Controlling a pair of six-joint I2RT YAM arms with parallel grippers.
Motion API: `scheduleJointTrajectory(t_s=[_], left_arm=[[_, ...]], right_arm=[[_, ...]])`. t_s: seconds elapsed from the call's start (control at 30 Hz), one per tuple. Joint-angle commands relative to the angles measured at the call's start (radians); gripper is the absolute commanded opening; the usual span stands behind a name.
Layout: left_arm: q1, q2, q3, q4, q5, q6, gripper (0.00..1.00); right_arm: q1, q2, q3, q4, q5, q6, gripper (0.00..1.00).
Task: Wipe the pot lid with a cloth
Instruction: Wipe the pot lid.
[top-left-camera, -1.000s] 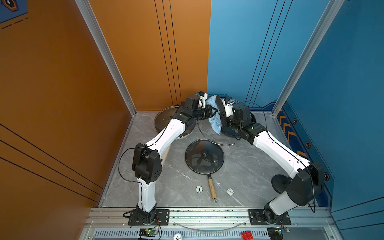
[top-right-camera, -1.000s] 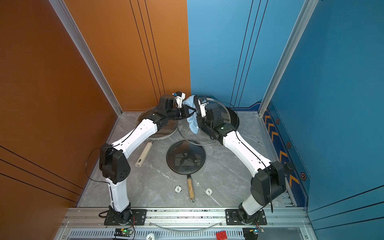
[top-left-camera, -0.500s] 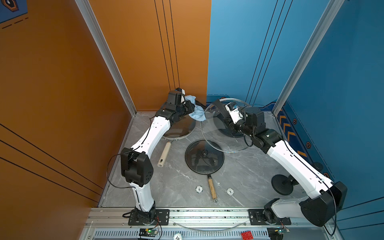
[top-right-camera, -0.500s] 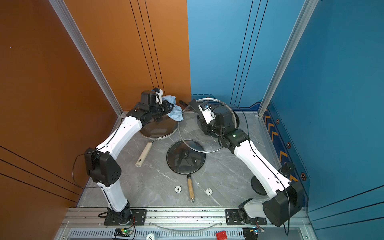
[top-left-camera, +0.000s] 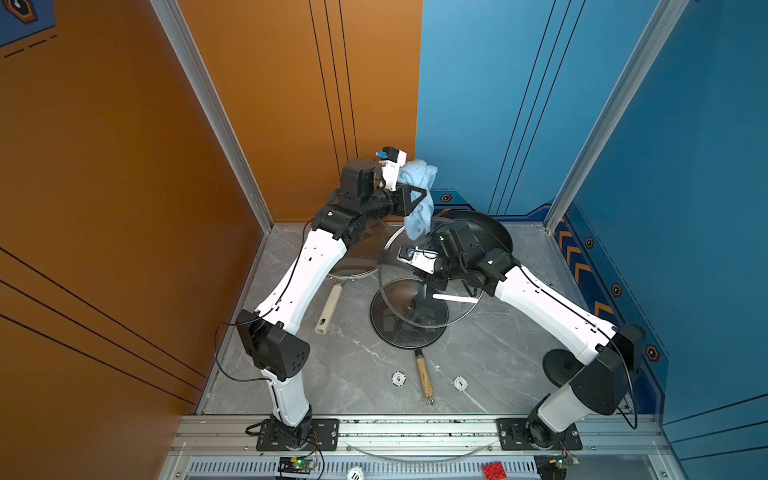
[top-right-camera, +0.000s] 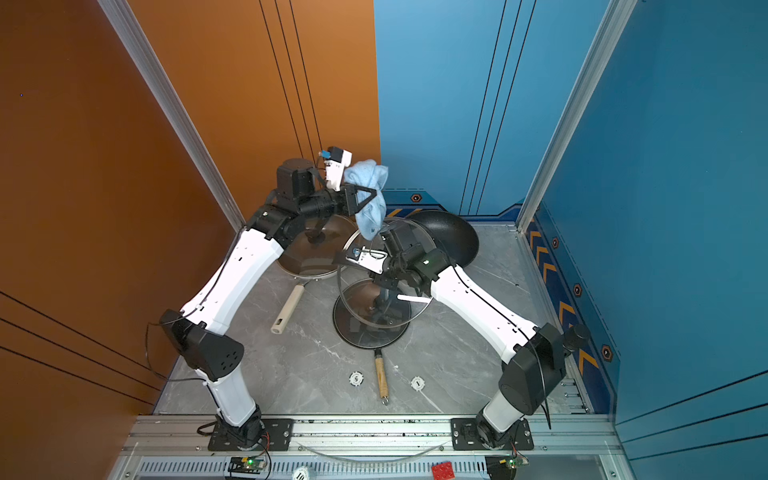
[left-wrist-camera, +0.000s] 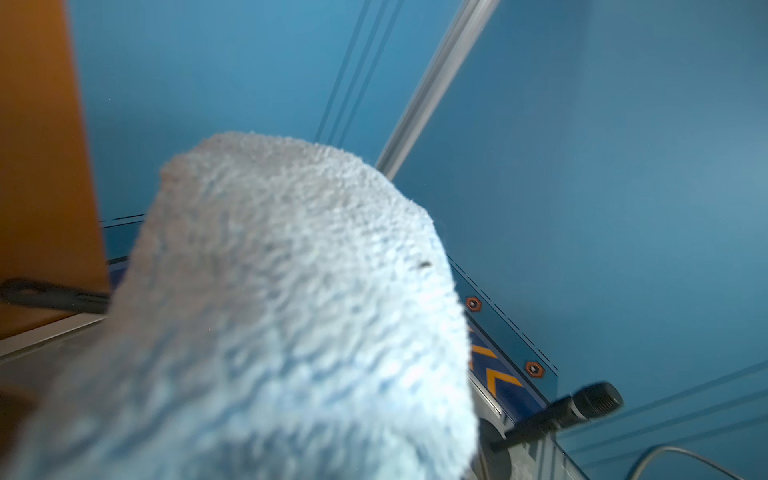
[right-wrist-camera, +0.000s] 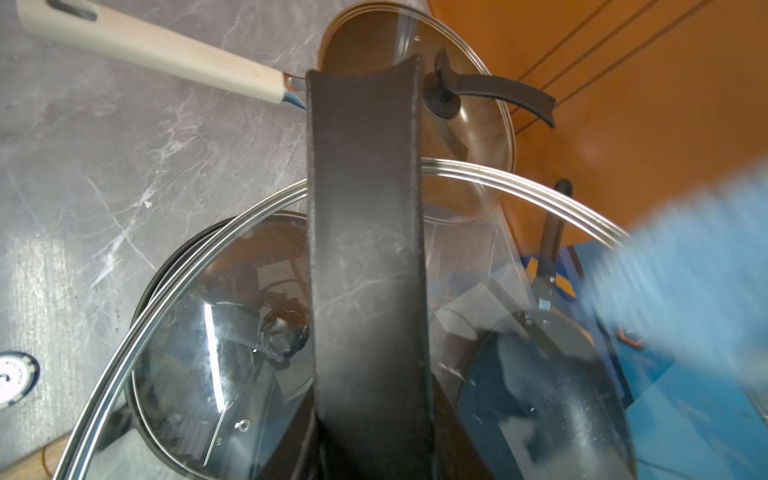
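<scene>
My right gripper (top-left-camera: 432, 286) (top-right-camera: 384, 286) is shut on the black handle (right-wrist-camera: 365, 270) of the large glass pot lid (top-left-camera: 453, 309) (top-right-camera: 353, 299). It holds the lid raised and tilted over the middle of the table. In the right wrist view the handle hides the jaws, and the lid's steel rim (right-wrist-camera: 174, 291) curves around it. My left gripper (top-left-camera: 422, 195) (top-right-camera: 372, 195) is up at the back, shut on the light-blue cloth (top-left-camera: 422, 174) (top-right-camera: 370, 176). The cloth (left-wrist-camera: 291, 311) hangs down to the lid's far rim and shows blurred there (right-wrist-camera: 685, 266). I cannot tell if they touch.
Under the raised lid sits a small dark pan with its own glass lid (top-left-camera: 409, 332) and a wooden handle (top-left-camera: 424, 378). A brown lidded pan with a beige handle (top-left-camera: 328, 309) stands back left, a black wok (top-left-camera: 486, 232) back right. Two white tokens (top-left-camera: 398, 377) (top-left-camera: 459, 382) lie near the front.
Half a second ago my left arm had swung left with the cloth, away from the lid. It has come back, higher, over the lid's far edge. The right arm has drawn the lid forward.
</scene>
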Motion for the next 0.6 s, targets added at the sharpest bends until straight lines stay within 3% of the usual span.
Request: scheduleJointTrajectory(t_s=[0.0, 0.1, 0.17, 0.57], left_arm=[[-0.061, 0.089, 0.048, -0.016, 0.218, 0.057, 0.21], [-0.094, 0.135, 0.068, -0.025, 0.301, 0.036, 0.21], [-0.099, 0.136, 0.046, -0.052, 0.293, 0.040, 0.21], [0.071, -0.073, -0.320, -0.108, -0.191, 0.032, 0.20]], right_arm=[[0.038, -0.029, 0.101, 0.049, 0.072, -0.139, 0.10], [0.047, -0.030, 0.107, 0.052, 0.090, -0.152, 0.10], [0.048, -0.035, 0.100, 0.058, 0.112, -0.154, 0.10], [0.031, -0.135, -0.018, 0.147, 0.209, -0.107, 0.08]])
